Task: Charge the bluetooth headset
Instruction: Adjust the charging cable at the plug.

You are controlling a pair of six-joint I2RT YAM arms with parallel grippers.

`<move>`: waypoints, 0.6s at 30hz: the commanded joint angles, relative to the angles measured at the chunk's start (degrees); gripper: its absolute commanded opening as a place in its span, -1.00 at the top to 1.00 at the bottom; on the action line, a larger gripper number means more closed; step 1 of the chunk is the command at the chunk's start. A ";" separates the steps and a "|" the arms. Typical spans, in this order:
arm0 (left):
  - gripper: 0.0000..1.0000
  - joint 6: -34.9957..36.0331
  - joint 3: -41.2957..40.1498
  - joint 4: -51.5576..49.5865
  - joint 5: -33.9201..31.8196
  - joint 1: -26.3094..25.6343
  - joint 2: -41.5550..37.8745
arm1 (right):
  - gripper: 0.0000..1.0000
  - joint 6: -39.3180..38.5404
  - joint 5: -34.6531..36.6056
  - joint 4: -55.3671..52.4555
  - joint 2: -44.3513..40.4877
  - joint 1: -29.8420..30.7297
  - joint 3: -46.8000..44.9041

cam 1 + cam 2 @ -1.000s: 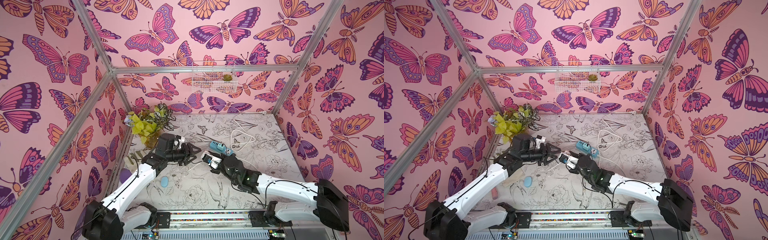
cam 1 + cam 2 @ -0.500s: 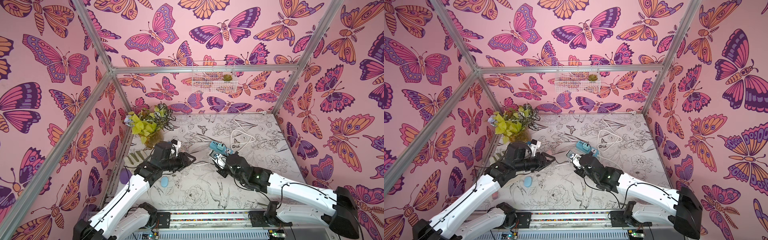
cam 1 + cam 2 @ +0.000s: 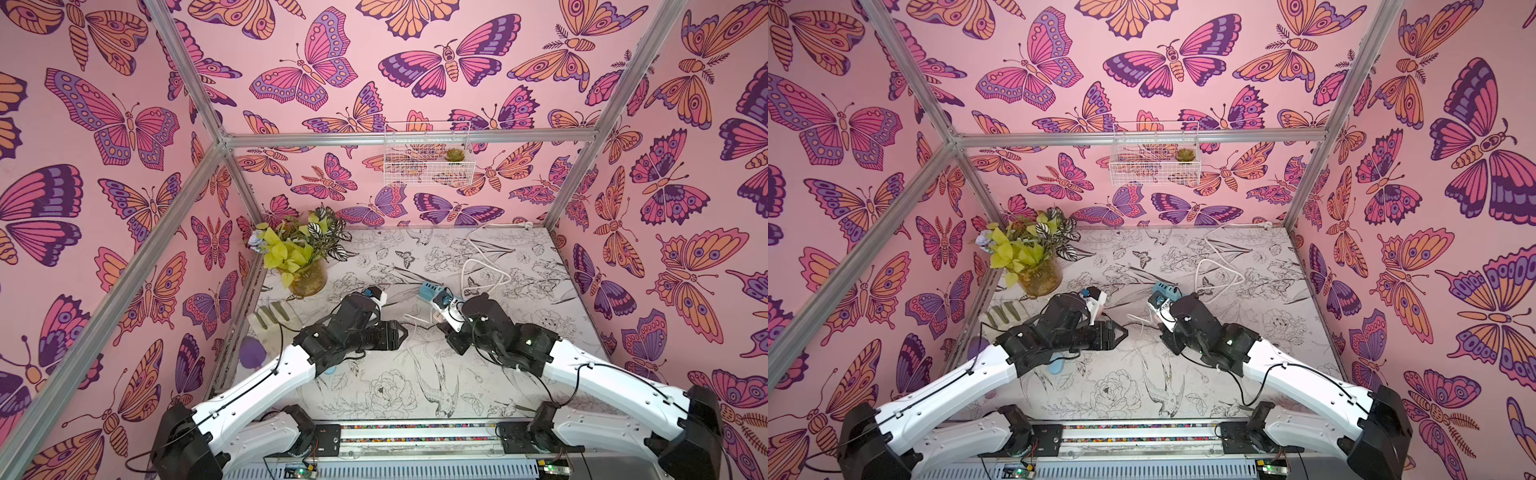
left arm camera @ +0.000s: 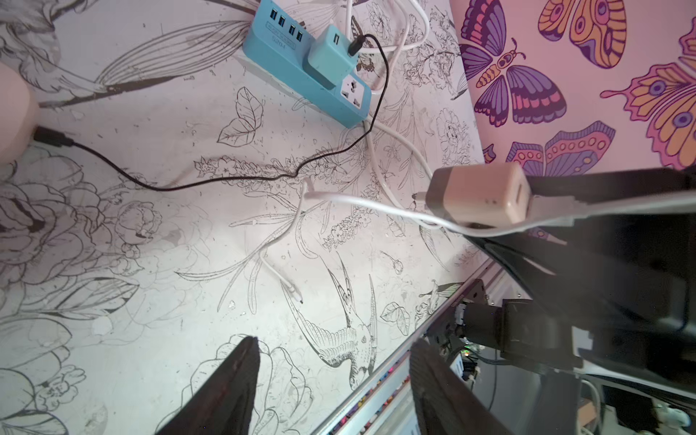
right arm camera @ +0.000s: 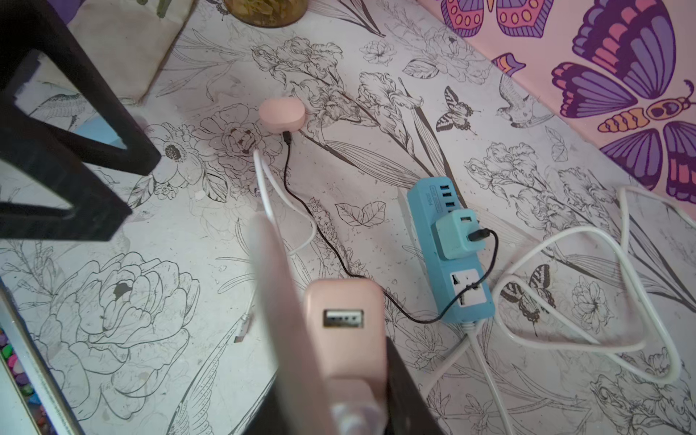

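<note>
In a top view my left fingers hover over the bench. From the left wrist, they stand spread wide. From the right wrist, my right fingers pinch a pink charger. The headset case lies on the bench, black cable plugged in.

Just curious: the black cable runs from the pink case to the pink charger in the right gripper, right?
No: the black cable runs from the pink case to the teal adapter on the power strip, per the right wrist view.
</note>
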 commanded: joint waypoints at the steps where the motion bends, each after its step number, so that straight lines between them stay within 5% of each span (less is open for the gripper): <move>1: -0.34 4.36 0.23 5.01 -3.57 -0.80 1.33 | 0.78 1.86 -3.58 -2.71 -2.12 -1.96 1.42; 18: -0.30 12.79 -9.47 37.78 -14.45 -7.22 9.97 | 0.78 3.83 -9.75 -2.83 -3.92 -4.89 1.81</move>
